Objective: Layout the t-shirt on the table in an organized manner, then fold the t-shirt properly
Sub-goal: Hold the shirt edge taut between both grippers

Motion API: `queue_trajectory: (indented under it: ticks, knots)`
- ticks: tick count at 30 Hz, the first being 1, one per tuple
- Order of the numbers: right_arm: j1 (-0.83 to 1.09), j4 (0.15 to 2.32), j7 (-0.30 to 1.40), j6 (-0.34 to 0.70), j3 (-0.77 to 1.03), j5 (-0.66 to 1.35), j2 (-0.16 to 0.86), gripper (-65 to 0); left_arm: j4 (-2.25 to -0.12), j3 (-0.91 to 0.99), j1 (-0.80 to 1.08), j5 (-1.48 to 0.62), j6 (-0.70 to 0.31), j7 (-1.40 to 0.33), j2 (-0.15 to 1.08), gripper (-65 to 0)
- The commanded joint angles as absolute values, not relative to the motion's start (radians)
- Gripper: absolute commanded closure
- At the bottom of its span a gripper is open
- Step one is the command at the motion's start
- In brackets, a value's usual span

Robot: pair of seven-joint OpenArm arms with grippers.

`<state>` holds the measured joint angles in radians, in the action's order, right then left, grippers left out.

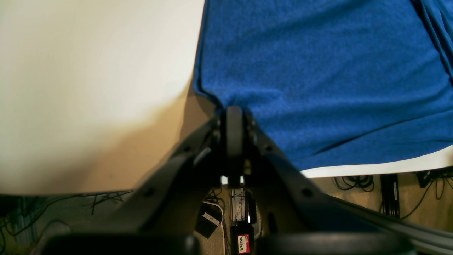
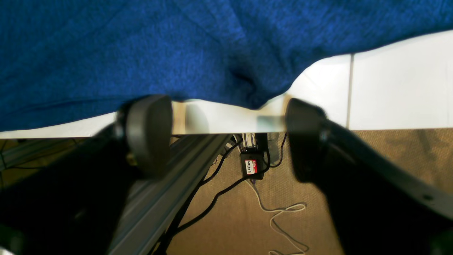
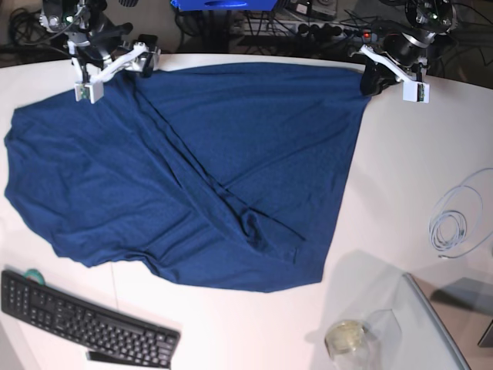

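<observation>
Left end effector (image 1: 234, 117) pinches the t-shirt (image 3: 192, 177) corner; right end effector (image 2: 226, 117) gapes.

A small red and white tag (image 2: 250, 166) is seen on a black box (image 2: 252, 165) on the floor in the right wrist view. The word "WALTER" is written on it by hand. The small print on its red part cannot be read. The same kind of tag (image 1: 243, 244) is seen in the left wrist view, turned on its side, and "WALTER" is read there too. A white label (image 1: 211, 218) on another dark box (image 1: 208, 224) is too blurred to be read.
</observation>
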<state>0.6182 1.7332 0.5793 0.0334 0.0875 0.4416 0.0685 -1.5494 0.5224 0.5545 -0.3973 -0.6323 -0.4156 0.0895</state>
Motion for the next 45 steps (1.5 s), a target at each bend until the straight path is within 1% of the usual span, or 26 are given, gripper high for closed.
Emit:
queue_trajectory:
  ticks: [1,3,5,7,10,11,14,15,17,19,27,31,33,34,35,39,40,41,42,45]
  knots:
    - [0.611,1.739,0.565,0.035,0.091,0.449,0.073,-38.3,-1.561,0.529,0.564,-0.41,-0.638,-0.4,0.099,0.0]
    - [0.602,1.71,0.565,0.035,0.091,0.449,0.073,-31.2,-1.561,0.53,0.564,-0.41,-0.638,-0.4,0.099,0.0]
    - [0.593,1.682,0.565,0.035,0.091,0.449,0.073,-26.1,-1.561,0.53,0.565,-0.41,-0.638,-0.4,0.099,0.0]
    - [0.591,1.67,0.565,0.035,0.091,0.449,0.073,-23.7,-1.561,0.53,0.573,-0.41,-0.638,-0.4,0.099,0.0]
    - [0.59,1.672,0.565,0.036,0.091,0.449,0.073,-22.8,-1.561,0.53,0.576,-0.41,-0.638,-0.4,0.101,0.0]
    - [0.591,1.676,0.565,0.036,0.091,0.449,0.073,-20.0,-1.561,0.53,0.576,-0.41,-0.638,-0.4,0.101,0.0]
    - [0.596,1.699,0.565,0.036,0.091,0.45,0.073,-3.3,-1.561,0.53,0.576,-0.41,-0.638,-0.4,0.101,0.0]
    - [0.596,1.705,0.565,0.036,0.091,0.45,0.073,0.0,-1.561,0.53,0.576,-0.41,-0.638,-0.4,0.101,0.0]
    - [0.596,1.707,0.565,0.036,0.091,0.45,0.073,-0.9,-1.561,0.53,0.576,-0.41,-0.638,-0.4,0.101,0.0]
    - [0.596,1.71,0.565,0.036,0.091,0.45,0.074,0.0,-1.561,0.53,0.576,-0.41,-0.638,-0.4,0.101,0.0]
    - [0.591,1.788,0.575,0.036,0.088,0.45,0.076,0.0,-1.573,0.53,0.578,-0.41,-0.638,-0.401,0.102,0.0]
    - [0.581,1.79,0.578,0.03,0.09,0.45,0.081,0.0,-1.573,0.53,0.578,-0.41,-0.638,-0.401,0.102,0.0]
    - [0.582,1.79,0.599,0.03,0.093,0.45,0.076,-1.4,-1.57,0.53,0.578,-0.41,-0.638,-0.401,0.102,0.0]
    - [0.591,1.79,0.604,0.03,0.093,0.45,0.076,-4.7,-1.567,0.53,0.578,-0.41,-0.638,-0.401,0.102,0.0]
    - [0.601,1.79,0.601,0.028,0.093,0.45,0.074,-9.3,-1.564,0.53,0.578,-0.41,-0.638,-0.401,0.102,0.0]
    - [0.602,1.776,0.601,0.028,0.093,0.447,0.074,-37.4,-1.563,0.53,0.578,-0.41,-0.638,-0.401,0.102,0.0]
    - [0.602,1.771,0.601,0.028,0.093,0.447,0.074,-40.5,-1.563,0.53,0.578,-0.41,-0.638,-0.401,0.102,0.0]
    - [0.599,1.767,0.601,0.028,0.093,0.447,0.074,-41.0,-1.563,0.53,0.578,-0.41,-0.638,-0.401,0.102,0.0]
    - [0.59,1.765,0.601,0.028,0.093,0.447,0.074,-40.1,-1.563,0.53,0.578,-0.41,-0.638,-0.401,0.102,0.0]
    - [0.575,1.732,0.601,0.028,0.093,0.444,0.074,-35.6,-1.563,0.53,0.578,-0.41,-0.638,-0.401,0.102,0.0]
